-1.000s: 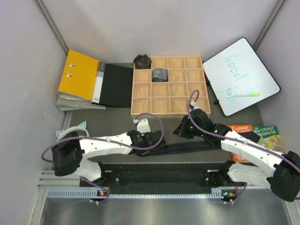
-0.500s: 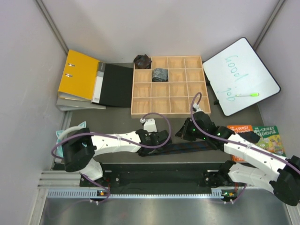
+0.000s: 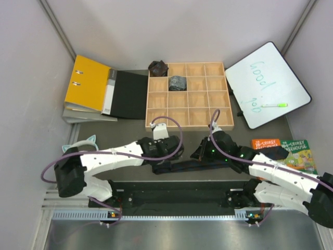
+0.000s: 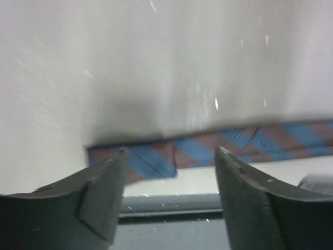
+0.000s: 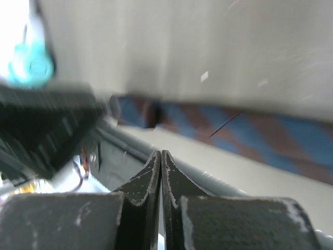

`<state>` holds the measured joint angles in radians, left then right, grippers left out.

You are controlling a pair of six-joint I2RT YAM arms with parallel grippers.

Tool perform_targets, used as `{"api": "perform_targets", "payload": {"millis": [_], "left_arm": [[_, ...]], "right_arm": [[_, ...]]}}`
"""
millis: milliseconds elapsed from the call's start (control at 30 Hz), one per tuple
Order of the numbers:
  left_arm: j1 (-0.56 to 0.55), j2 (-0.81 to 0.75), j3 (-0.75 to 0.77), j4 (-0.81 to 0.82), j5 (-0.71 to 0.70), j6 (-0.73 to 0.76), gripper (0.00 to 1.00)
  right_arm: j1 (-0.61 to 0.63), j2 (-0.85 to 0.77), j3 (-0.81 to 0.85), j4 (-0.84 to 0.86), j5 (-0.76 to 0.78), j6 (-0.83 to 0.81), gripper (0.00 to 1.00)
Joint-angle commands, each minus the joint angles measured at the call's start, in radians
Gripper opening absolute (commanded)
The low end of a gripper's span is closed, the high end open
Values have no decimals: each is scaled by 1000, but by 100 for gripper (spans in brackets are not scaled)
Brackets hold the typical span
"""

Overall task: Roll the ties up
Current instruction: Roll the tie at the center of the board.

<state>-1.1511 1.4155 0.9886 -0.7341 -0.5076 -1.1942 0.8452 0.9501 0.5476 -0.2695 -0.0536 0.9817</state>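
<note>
The tie, blue-and-brown striped, lies flat across the lower centre; the left gripper hangs wide open above its end, the right gripper fully closed

The striped tie is matt woven cloth. The compartment tray is pale bare wood, while the whiteboard looks smooth and glossy.

I saw pale grey walls closing in the dark counter along its far, left and right edges, with metal struts rising at both far corners. A brushed steel sheet lay along the near edge, unevenly lit.
</note>
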Motion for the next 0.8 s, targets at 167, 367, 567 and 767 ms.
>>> {"api": "perform_targets", "payload": {"millis": [167,367,567,767], "left_arm": [[284,-138,-113,111,201,333,58],[333,-35,-125,211,360,441,23],[337,2,-133,228,388,478,16],[338,16,-145,216,397,489,10]], "right_arm": [[267,130,28,151,100,95,0],[357,335,64,285,66,147,0],[371,462,115,369,63,155,0],[374,549,140,455,58,170,0]]}}
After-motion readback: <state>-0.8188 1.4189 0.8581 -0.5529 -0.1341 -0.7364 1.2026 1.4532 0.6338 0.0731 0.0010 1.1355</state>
